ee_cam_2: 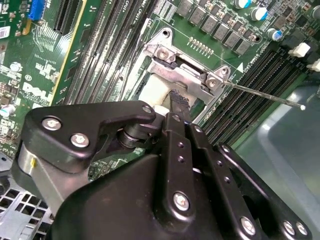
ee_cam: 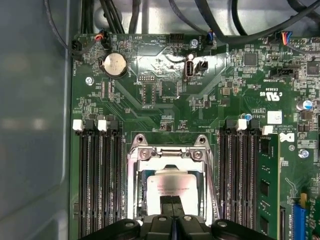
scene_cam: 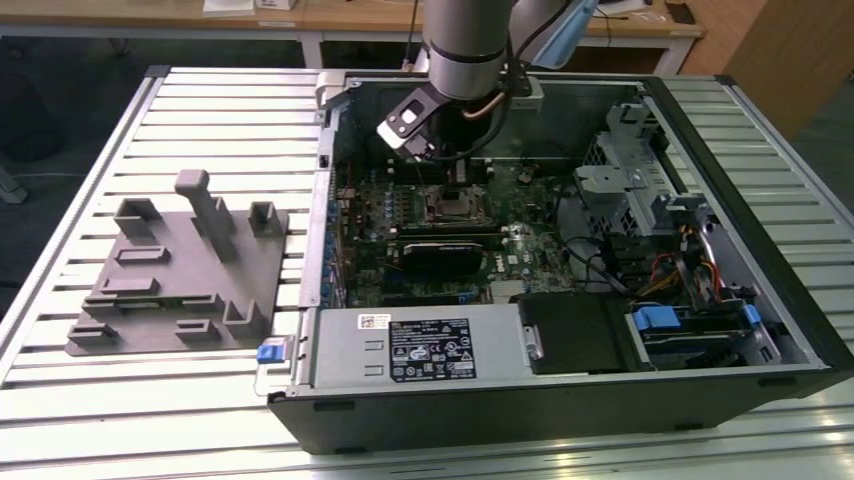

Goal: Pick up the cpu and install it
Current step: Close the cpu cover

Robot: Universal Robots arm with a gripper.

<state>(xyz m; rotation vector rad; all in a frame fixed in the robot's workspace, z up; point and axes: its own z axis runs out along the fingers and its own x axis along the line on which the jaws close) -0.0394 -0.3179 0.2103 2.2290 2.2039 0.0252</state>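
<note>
The cpu (ee_cam: pixel 170 184) is a flat square chip with a silvery top, lying inside the open metal-framed socket (ee_cam: pixel 169 153) on the green motherboard. In the second wrist view the cpu (ee_cam_2: pixel 151 93) shows as a pale face beneath the socket's hinged frame (ee_cam_2: pixel 182 70). My gripper (ee_cam: pixel 172 205) hangs straight over the chip's edge with its two black fingers pressed together, and nothing shows between them. The serrated fingertip (ee_cam_2: pixel 178 101) sits at or just above the chip's surface. In the exterior view the gripper (scene_cam: pixel 459 186) is down inside the computer case, over the socket (scene_cam: pixel 451 206).
The socket's thin lever (ee_cam_2: pixel 260 93) sticks out sideways. Memory slots (ee_cam: pixel 97 180) flank the socket on both sides. A black heatsink block (scene_cam: pixel 447 256) lies beside the socket. The case walls (scene_cam: pixel 320 200) ring the board. A grey fixture (scene_cam: pixel 174 270) stands on the slatted table at the exterior view's left.
</note>
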